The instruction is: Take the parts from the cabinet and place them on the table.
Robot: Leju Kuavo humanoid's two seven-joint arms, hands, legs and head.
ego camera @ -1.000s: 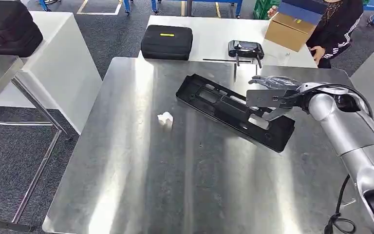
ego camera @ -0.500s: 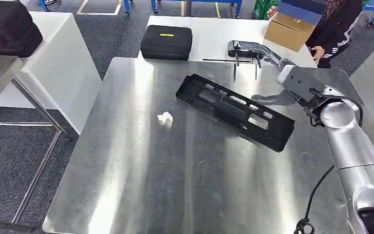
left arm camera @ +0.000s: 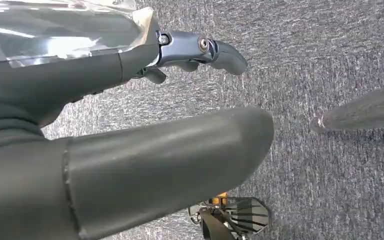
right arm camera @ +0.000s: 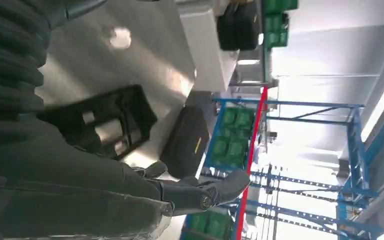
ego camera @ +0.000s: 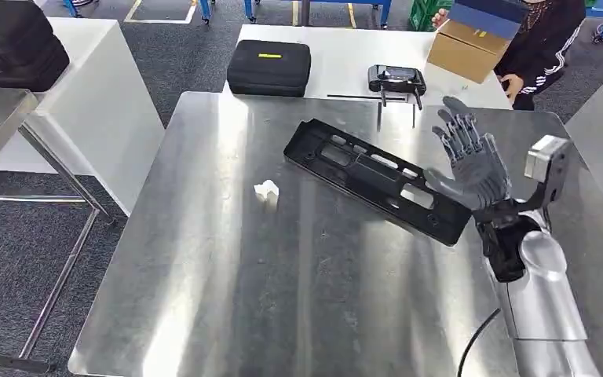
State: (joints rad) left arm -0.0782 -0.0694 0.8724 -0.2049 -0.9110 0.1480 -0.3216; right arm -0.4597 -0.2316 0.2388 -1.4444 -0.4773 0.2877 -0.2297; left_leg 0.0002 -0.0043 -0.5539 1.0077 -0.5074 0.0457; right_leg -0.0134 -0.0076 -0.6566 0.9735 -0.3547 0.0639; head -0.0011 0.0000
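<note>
On the steel worktop, a long black plastic part lay flat and slantwise, one end toward the far left, the other toward the near right. Just beside that near-right end, the right hand stood raised above the surface, palm turned toward the part, its fingers spread apart and pointing upward, holding nothing. The thumb reached out toward the part's edge; whether it touched could not be told. From the right wrist view, the same part showed beyond the grey thumb, apart from the dark fingers. A small white scrap sat on the steel well to the left of the part. Behind the worktop, a white table carried a black case, a handheld controller and a cardboard box, beside which a person in dark clothing stood. The left hand hung over grey carpet, with one finger extended and nothing visibly in it; how the rest of it stood could not be told.
</note>
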